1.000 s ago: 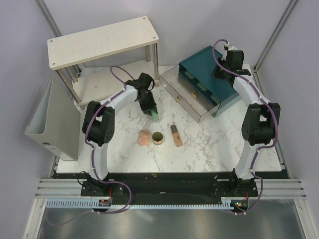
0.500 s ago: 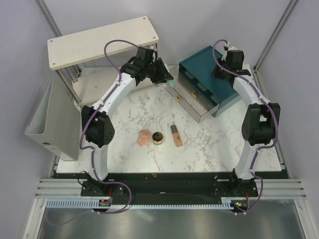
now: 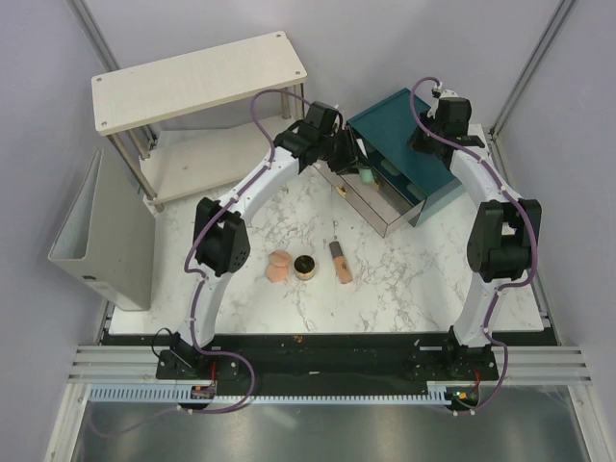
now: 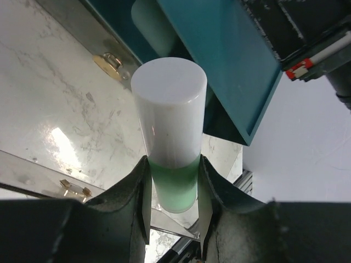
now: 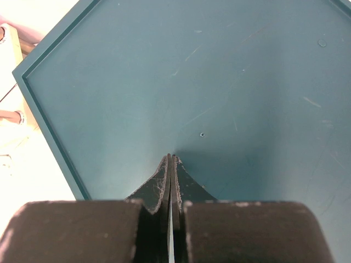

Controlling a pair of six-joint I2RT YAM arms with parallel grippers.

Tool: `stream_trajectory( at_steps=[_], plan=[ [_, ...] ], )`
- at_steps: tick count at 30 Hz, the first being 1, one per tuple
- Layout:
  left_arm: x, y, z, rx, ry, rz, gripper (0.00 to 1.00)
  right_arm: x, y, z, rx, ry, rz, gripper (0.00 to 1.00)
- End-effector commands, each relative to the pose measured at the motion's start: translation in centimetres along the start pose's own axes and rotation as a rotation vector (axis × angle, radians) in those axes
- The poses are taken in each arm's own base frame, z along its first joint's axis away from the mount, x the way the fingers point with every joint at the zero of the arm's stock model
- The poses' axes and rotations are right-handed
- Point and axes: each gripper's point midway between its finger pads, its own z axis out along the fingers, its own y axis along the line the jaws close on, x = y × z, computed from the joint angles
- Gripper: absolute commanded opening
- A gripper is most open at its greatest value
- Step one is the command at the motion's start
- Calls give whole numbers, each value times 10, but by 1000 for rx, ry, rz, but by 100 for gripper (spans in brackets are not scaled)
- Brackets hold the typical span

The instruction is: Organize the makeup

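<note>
We've got the left tool (image 4: 173,183) pinched on the green base of the small mint-green plastic cylinder with a white cap (image 4: 171,115), likely light, rigid and slick, above the open silver drawer (image 3: 371,217) far right, while the right tool (image 5: 170,164), closed and empty, hangs over the teal box (image 5: 219,82).

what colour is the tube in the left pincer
The tube: white above, mint-green below; left wrist view.

Left arm (image 3: 262,183) and right arm (image 3: 474,171): white, curved link shells; bulky black joint housings (image 3: 219,248) at elbows and wrists; thin purple cables (image 3: 262,104) looping along each arm; black bases (image 3: 188,364); left gripper (image 4: 173,160) with broad matte-black fingers; right gripper (image 5: 170,158) with black fingers, edges scuffed pale.
</note>
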Motion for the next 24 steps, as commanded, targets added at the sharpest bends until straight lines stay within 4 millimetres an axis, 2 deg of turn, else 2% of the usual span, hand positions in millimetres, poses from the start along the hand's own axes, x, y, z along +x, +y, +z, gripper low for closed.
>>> stream_trajectory(
  at_steps=[1, 6, 10, 11, 15, 18, 24],
  plan=[
    [-8, -27, -3, 99, -3, -9, 11, 98, -19, 1, 52, 310, 34, 0],
    [2, -25, 8, 124, 55, -37, 29, 98, -17, 2, 43, 311, 36, 0],
    [5, -25, 9, 136, 71, -31, 34, 100, -16, 1, 40, 316, 37, 0],
    [5, -25, 9, 137, 72, -29, 39, 101, -17, 1, 41, 318, 37, 0],
    [2, -28, 5, 139, 57, -8, 41, 103, -17, 0, 39, 323, 41, 0],
    [1, -28, 5, 139, 51, 6, 47, 104, -17, -1, 37, 326, 42, 0],
    [-2, -30, 0, 140, 36, 34, 49, 103, -16, -3, 32, 323, 37, 0]
  ],
)
